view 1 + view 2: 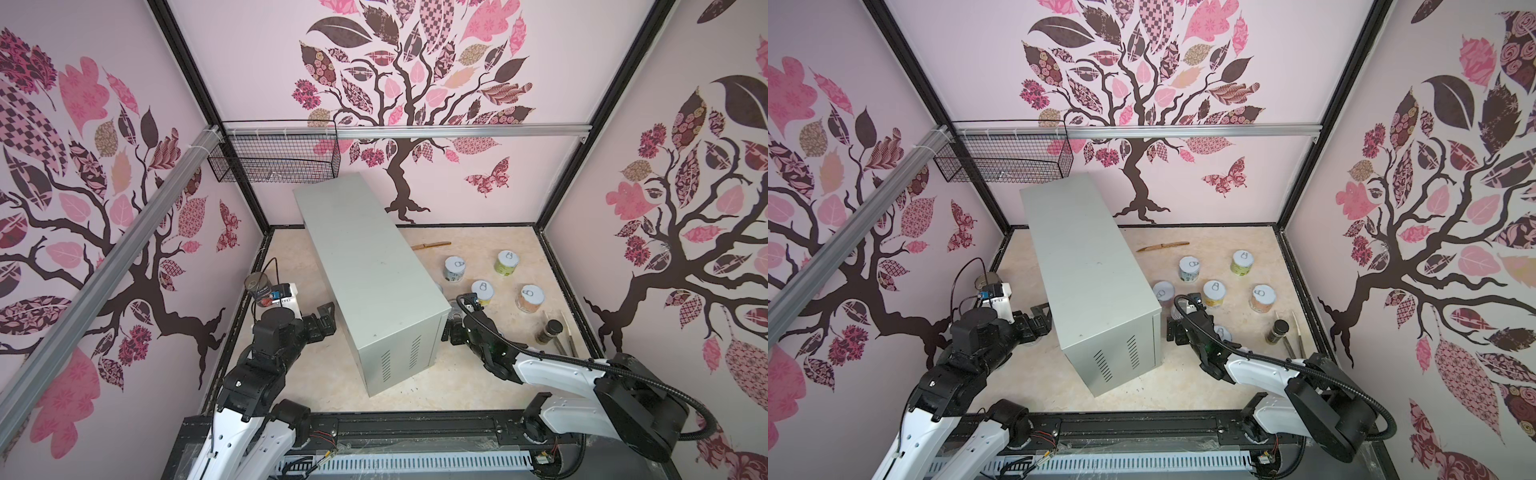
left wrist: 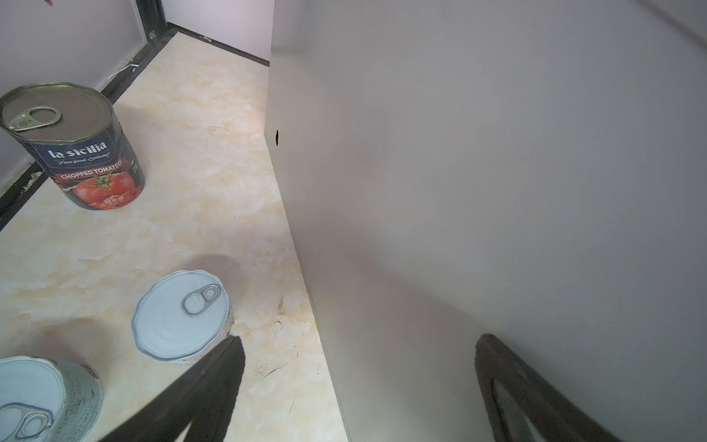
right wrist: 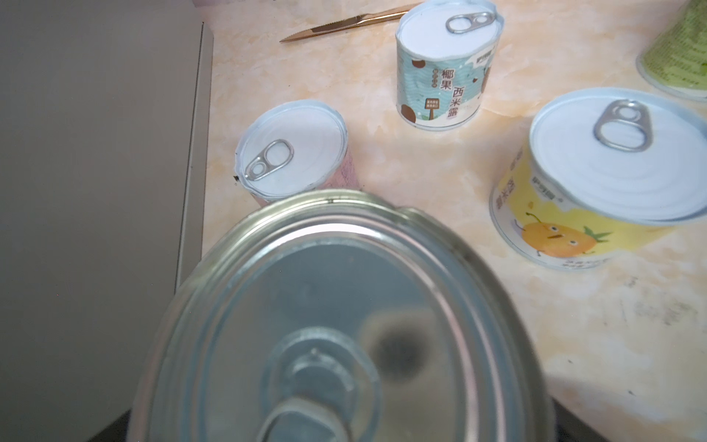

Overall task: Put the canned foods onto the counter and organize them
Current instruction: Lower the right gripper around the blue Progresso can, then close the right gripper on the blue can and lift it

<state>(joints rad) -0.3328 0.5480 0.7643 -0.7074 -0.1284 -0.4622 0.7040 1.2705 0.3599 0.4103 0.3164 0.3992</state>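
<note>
The counter (image 1: 365,266) (image 1: 1084,257), a long grey metal box, lies slantwise on the marble floor, its top bare. My left gripper (image 1: 328,318) (image 2: 361,340) is open beside the counter's left wall, holding nothing. Near it stand a tall tomato tin (image 2: 88,153) (image 1: 258,286) and two short white-lidded tins (image 2: 180,313) (image 2: 34,398). My right gripper (image 1: 451,328) (image 1: 1177,328) hovers at the counter's right front corner, jaws wide on either side of a tall metal-lidded tin (image 3: 336,306). Beyond it stand a pink tin (image 3: 290,153), a teal tin (image 3: 443,69), a yellow tin (image 3: 612,172) and a green tin (image 1: 507,262).
A wooden knife (image 1: 430,245) lies behind the tins. A dark spice jar (image 1: 548,332) and wooden sticks (image 1: 567,332) sit by the right wall. A black wire basket (image 1: 274,153) hangs on the back rail above the counter's far end.
</note>
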